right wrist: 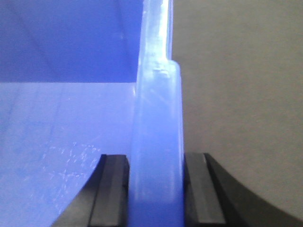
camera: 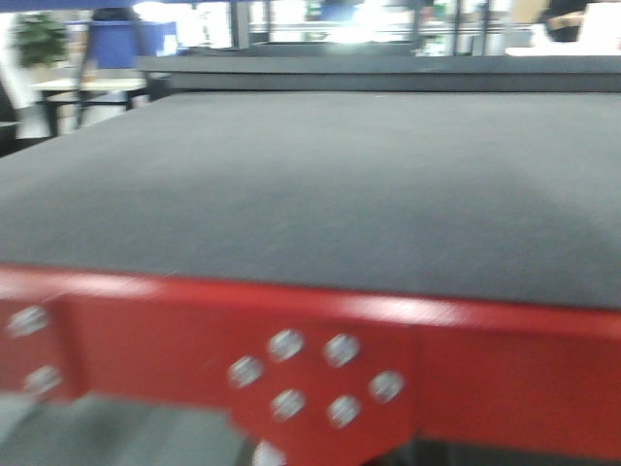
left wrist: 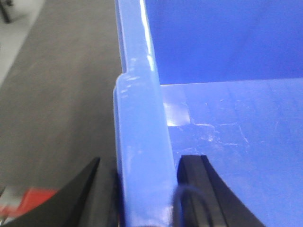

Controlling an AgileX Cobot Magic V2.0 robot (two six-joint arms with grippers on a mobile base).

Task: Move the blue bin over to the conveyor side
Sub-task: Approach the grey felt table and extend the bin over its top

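Observation:
The blue bin (left wrist: 236, 142) fills both wrist views, and its glossy inside floor and far wall show. My left gripper (left wrist: 144, 163) is shut on the bin's thick left rim, one black finger outside and one inside. My right gripper (right wrist: 156, 158) is shut on the right rim (right wrist: 158, 118), with both pads pressed flat against it. The conveyor side, a wide dark grey belt (camera: 310, 184), spreads across the front view. Grey textured surface (left wrist: 57, 94) lies just outside the bin's left wall, and the same grey surface (right wrist: 236, 94) lies outside its right wall. A blue strip of the bin shows along the top edge of the front view.
A red metal frame with round bolts (camera: 310, 379) edges the belt's near side, and a piece of this red frame (left wrist: 28, 198) shows low left in the left wrist view. A raised dark section (camera: 388, 68) crosses the belt's far end. A table and a plant (camera: 39, 44) stand far left.

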